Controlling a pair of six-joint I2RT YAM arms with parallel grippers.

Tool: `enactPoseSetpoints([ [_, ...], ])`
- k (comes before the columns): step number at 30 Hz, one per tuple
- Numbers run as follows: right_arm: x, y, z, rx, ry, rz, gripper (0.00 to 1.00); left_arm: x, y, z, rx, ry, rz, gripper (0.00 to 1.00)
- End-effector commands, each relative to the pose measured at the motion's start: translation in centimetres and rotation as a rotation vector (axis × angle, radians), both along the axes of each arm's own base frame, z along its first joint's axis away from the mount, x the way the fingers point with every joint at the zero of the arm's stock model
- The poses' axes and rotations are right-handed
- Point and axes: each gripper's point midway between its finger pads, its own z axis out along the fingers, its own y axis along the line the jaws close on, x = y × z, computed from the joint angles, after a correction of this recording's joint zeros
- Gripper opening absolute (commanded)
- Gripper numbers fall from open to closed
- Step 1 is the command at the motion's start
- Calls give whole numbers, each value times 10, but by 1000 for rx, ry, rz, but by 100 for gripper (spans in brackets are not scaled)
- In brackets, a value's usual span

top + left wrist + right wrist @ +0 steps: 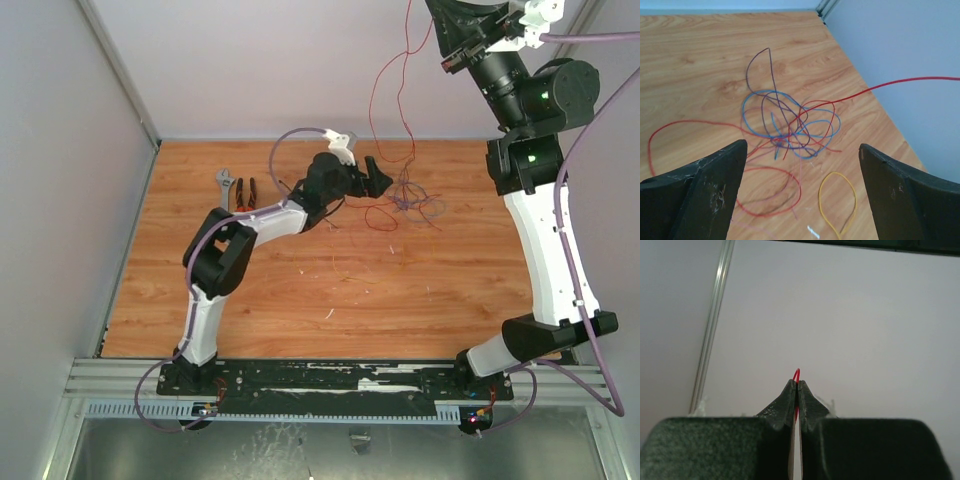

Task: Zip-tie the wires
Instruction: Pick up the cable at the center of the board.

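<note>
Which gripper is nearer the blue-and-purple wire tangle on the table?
Left. The left gripper sits open just short of the tangle; the right gripper is raised high above it, shut on a red strand.

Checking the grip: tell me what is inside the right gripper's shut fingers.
A red wire loops out above the right gripper, pinched between its shut fingers. How far it runs between them is hidden.

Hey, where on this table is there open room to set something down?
Widest bare wood: the near half of the table, between the arm bases, with only tiny scraps. Also the left edge, nearer than the wrench and pliers. Crowded: the far middle, where the wires lie by the open left gripper, one red strand held up by the right gripper.
</note>
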Motion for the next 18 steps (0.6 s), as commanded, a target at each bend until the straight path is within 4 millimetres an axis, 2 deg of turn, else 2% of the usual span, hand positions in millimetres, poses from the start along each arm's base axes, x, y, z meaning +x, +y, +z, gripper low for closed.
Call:
enactPoseSetpoints([
  [1, -1, -5, -2, 33, 35, -19, 0, 3, -38, 8, -10, -46, -69, 98],
  [9, 0, -13, -4, 47, 52, -62, 0, 9, -86, -5, -55, -38, -146, 92],
  [11, -1, -17, -2, 59, 54, -79, 0, 13, -94, -15, -21, -32, -136, 89],
  [18, -20, -22, 2, 71, 51, -70, 0, 42, -105, -35, 0, -25, -58, 79],
])
